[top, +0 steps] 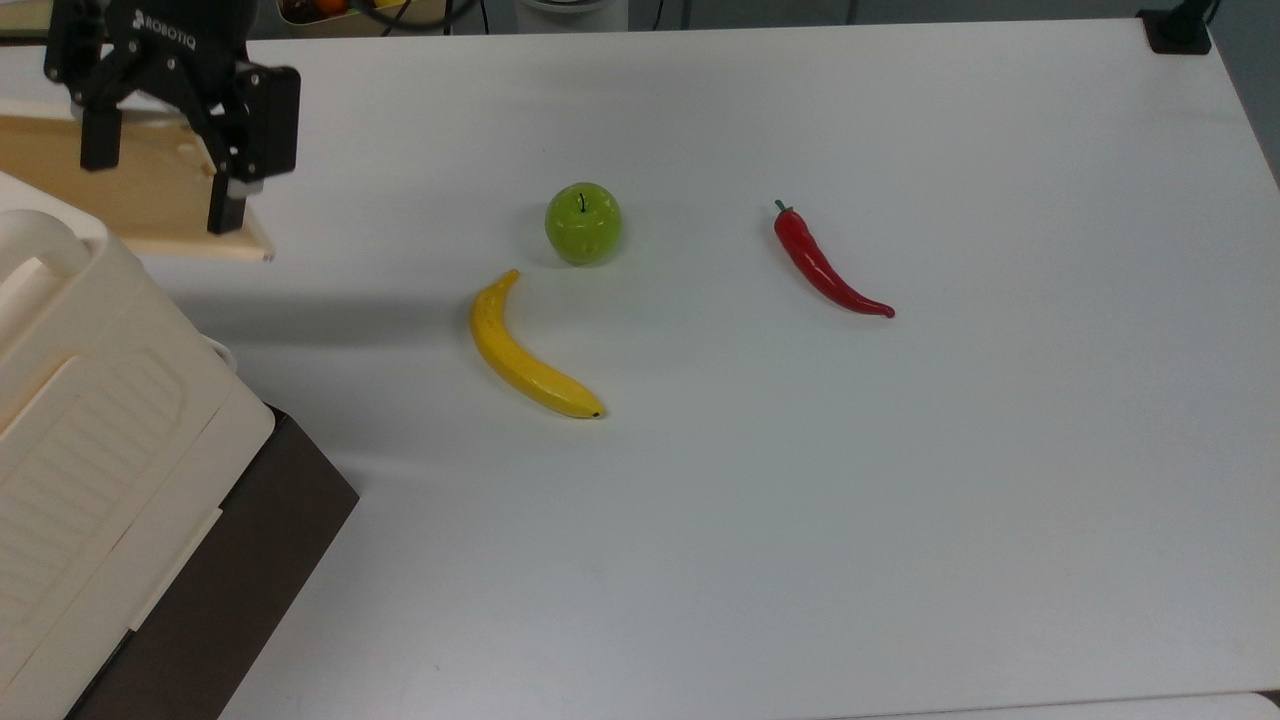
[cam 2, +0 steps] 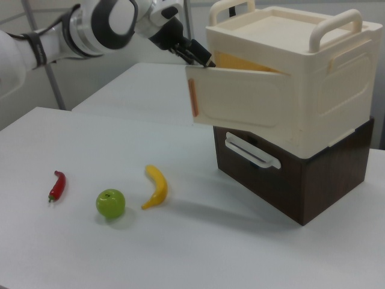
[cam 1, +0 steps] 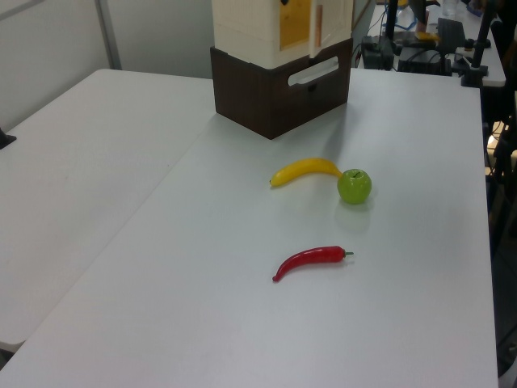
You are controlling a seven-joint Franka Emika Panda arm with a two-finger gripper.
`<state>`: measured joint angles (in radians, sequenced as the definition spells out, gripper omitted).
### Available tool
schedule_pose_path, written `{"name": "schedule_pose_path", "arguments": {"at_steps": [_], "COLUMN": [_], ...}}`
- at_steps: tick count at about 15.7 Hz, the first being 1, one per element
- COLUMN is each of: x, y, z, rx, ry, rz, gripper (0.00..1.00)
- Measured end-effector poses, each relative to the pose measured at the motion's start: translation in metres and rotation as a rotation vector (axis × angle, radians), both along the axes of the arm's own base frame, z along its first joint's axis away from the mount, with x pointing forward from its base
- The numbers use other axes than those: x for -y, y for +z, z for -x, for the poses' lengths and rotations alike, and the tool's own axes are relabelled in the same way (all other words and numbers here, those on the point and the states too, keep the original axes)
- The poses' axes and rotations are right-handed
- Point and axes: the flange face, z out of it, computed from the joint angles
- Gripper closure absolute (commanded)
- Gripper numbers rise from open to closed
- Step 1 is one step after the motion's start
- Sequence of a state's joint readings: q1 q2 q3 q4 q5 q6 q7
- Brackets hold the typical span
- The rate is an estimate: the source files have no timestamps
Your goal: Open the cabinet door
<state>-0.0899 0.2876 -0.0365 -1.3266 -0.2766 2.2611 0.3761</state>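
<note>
top view puts the cabinet point(top: 90, 480) at the top view's lower left corner, cream box with a ribbed top panel sitting over a dark brown base point(top: 240, 560) on the white tabletop point(top: 800, 500). the cabinet door point(top: 130, 200) swings out from the box toward the top view's upper left, its tan inner face up to the camera, its free corner ending just short of bare tabletop. the black claw point(top: 155, 190) hangs over that door with its two fingers spread wide apart, one finger point(top: 228, 205) near the door's free end and the other over the tan face; whether either finger touches the panel cannot be told from above. right view shows the door point(cam 2: 240, 108) ajar, hinged on the right view's right side, its cream outer face toward the camera with an orange strip at the free edge, and the orange interior showing in the gap above it; the claw point(cam 2: 195, 54) sits at the door's upper free corner, on the end of the white arm point(cam 2: 90, 27) coming in from the right view's left. left view shows the cabinet point(cam 1: 275, 24) at the far end of the tabletop, door point(cam 1: 319, 28) seen nearly edge on. well apart from the cabinet lie a banana point(top: 525, 350), a green apple point(top: 583, 223) just beside the banana's tip, and a red chilli pepper point(top: 825, 265) farther toward the top view's right.
</note>
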Motion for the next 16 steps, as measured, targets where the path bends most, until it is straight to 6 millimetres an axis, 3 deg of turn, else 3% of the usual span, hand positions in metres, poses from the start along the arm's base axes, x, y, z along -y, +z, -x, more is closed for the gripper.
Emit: {"name": "schedule_pose_path", "arguments": {"at_steps": [6, 9, 12, 16], "x": [0.019, 0.017, 0.0, -0.057], "y": [0.02, 0.021, 0.011, -0.02], "z": [0.052, 0.058, 0.057, 0.054], "rx": [-0.306, -0.338, -0.381, -0.469], "ry": [0.098, 0.139, 0.175, 0.263], "rz": [0.029, 0.0, -0.033, -0.077], "gripper": [0.0, 0.0, 0.0, 0.0]}}
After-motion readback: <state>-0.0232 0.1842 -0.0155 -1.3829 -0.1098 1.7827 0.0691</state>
